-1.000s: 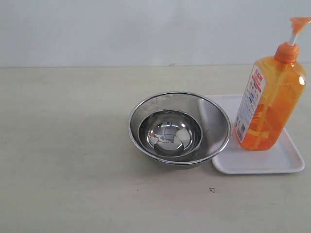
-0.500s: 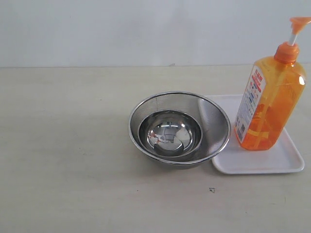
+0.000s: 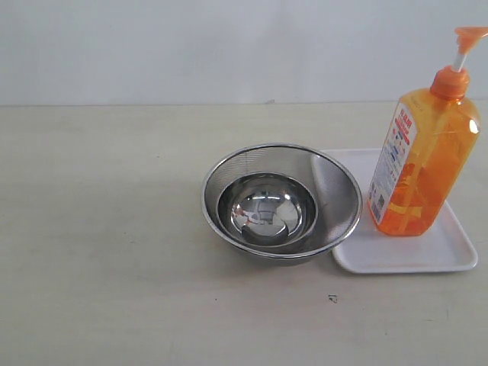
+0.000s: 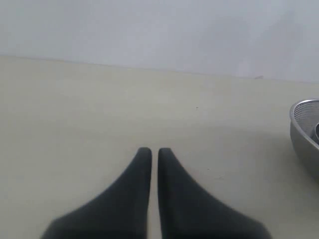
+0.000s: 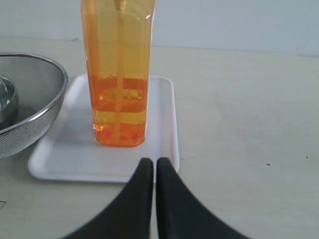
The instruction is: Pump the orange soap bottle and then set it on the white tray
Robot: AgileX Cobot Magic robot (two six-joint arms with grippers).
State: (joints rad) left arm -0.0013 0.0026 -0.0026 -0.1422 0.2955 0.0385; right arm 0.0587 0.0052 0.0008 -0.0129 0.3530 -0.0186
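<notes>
The orange soap bottle (image 3: 423, 164) stands upright on the white tray (image 3: 396, 258), towards its far side, so the placing part of the task looks met; whether the pump has been pressed cannot be told, and the pump head (image 3: 469, 34) is up on its white stem. The right gripper (image 5: 150, 162) is closed with nothing between its fingers, well above the desk (image 3: 99, 229), tips aimed towards the bottle. The left gripper (image 4: 150, 152) is also closed and empty, over bare desk well apart from the bottle. The main risk is a tip-over. The bottle is tall on a small base, and in the right wrist view the darker liquid seems to fill only its lower part, so it is probably light; a forward drift of the closed right gripper would strike the bottle high up and topple it. A press on the pump that lands off-centre would lever it sideways too, likely into the steel mesh bowl (image 3: 335, 198), whose rim reaches over the tray's edge close by. The nozzle points away from the bowls, out towards the tray's edge, so a squirt could land on the desk. A closed gripper also cannot steady the body.
</notes>
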